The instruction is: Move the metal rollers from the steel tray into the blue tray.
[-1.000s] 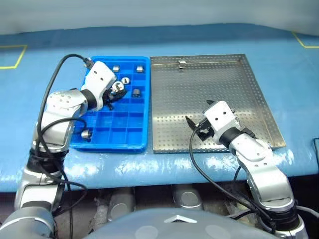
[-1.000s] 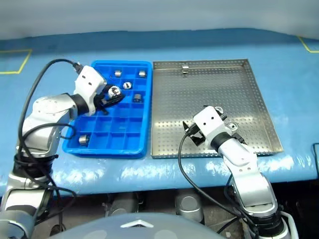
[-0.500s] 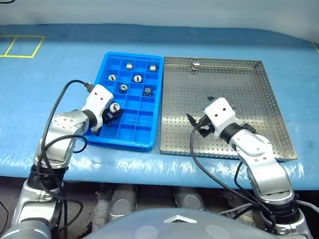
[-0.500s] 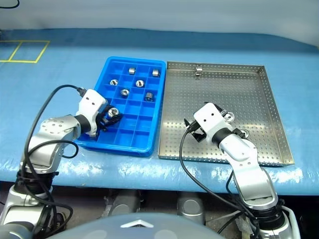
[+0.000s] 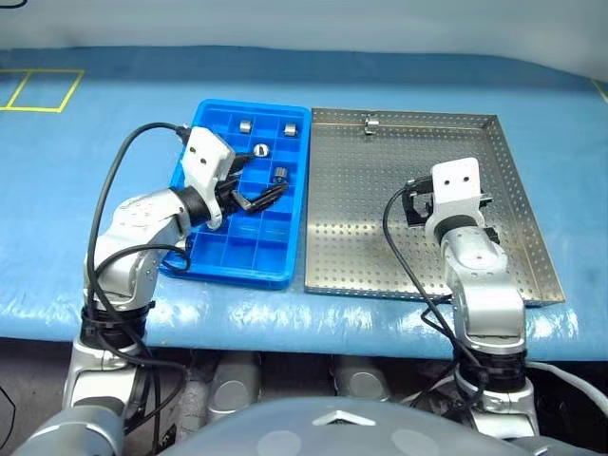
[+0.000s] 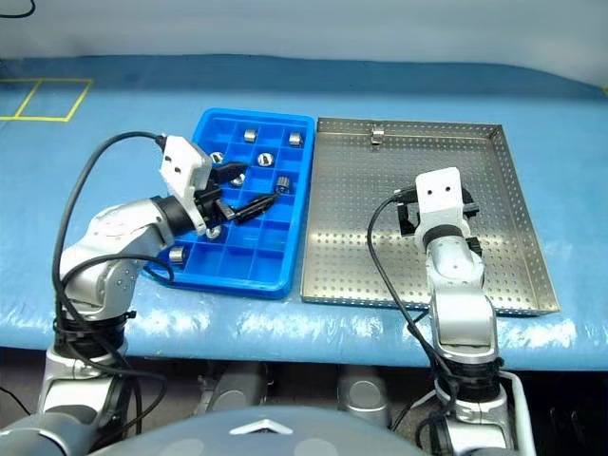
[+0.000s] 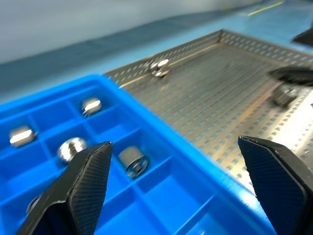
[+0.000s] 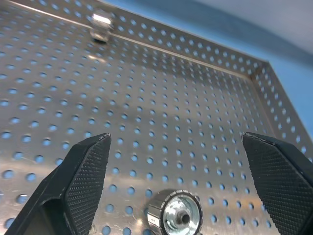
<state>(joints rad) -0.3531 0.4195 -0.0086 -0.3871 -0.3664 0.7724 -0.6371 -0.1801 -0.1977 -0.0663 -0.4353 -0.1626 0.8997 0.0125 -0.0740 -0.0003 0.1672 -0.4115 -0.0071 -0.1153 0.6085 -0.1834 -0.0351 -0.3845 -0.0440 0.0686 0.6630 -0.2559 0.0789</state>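
A blue table cover is lying spread under everything; yellow tape lines are marking a rectangle on that cover's far left corner area.

We see the steel tray spread before us, its floor dotted with rows of small holes and its low rim meeting at a corner on the far side. Our right gripper has its two black fingers standing wide apart with nothing between the pads. Just ahead of the gap, on the tray floor, lies one metal roller, its hollow end facing us. A second roller rests far off against the rim.
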